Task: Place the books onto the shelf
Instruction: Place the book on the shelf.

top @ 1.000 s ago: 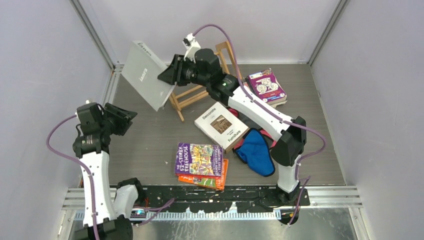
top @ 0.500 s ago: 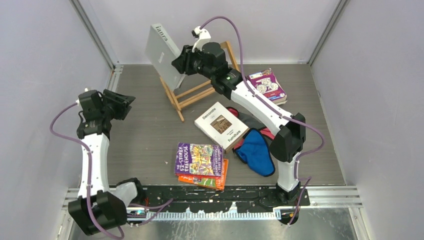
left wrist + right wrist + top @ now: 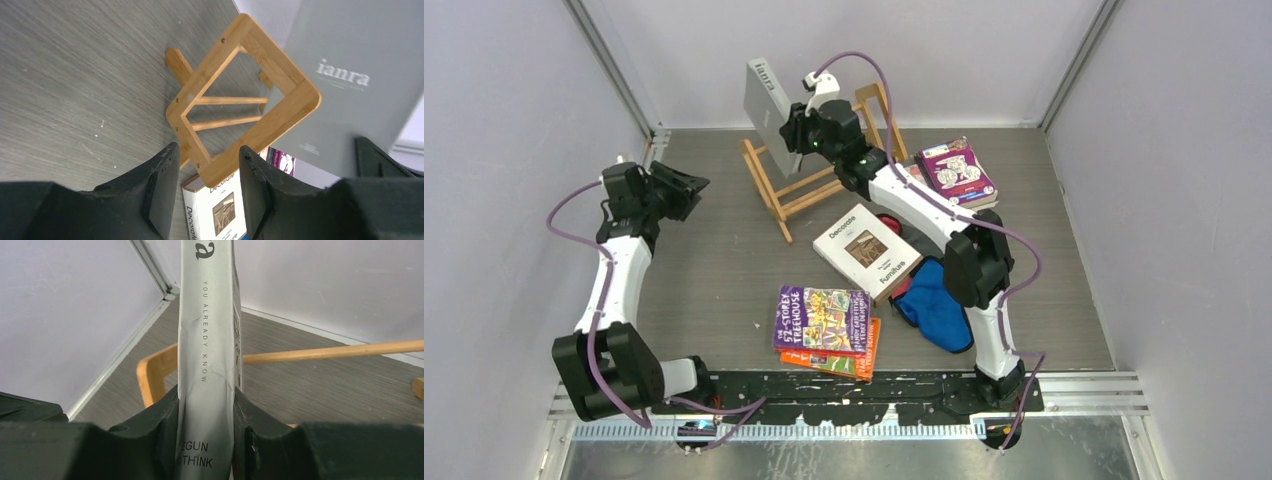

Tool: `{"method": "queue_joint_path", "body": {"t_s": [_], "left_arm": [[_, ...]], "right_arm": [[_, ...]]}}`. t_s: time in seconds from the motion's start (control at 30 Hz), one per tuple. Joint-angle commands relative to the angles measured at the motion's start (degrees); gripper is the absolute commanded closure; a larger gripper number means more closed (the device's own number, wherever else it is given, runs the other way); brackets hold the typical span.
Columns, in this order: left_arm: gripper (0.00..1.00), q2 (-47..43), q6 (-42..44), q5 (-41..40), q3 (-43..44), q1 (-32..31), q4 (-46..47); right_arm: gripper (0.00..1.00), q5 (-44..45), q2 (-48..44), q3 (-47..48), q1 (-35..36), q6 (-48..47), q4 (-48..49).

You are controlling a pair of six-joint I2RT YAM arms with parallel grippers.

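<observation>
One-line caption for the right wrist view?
Right gripper clamps the grey book at its spine, upright, with the wooden shelf behind it.

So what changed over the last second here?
The right gripper, clamped on the grey book throughout, swung it from a flat tilt left of the rack to upright above the rack's left end. The left gripper, open and empty, reached farther toward the rack. The Decorate book, purple-and-orange paperbacks, far-right pile and blue cloth stayed put.
</observation>
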Motion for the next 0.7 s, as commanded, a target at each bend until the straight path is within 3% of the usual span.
{"method": "queue_joint_path", "body": {"t_s": [0.0, 0.4, 0.5, 0.67], "left_arm": [[0.52, 1.51, 2.43, -0.22, 2.13, -2.41, 8.01], [0.53, 6.34, 2.51, -1.03, -0.49, -4.81, 13.78], [0.53, 6.33, 2.18, -1.29, -0.9, -4.99, 13.78], [0.53, 6.02, 2.16, -1.58, -0.81, -5.42, 13.74]], "right_arm": [[0.83, 0.97, 1.43, -1.7, 0.17, -1.87, 9.17], [0.8, 2.74, 2.99, -10.81, 2.76, -3.33, 17.94], [0.73, 3.79, 2.51, -12.94, 4.2, -4.01, 18.74], [0.53, 6.52, 1.77, -15.63, 6.61, -5.3, 18.82]]}}
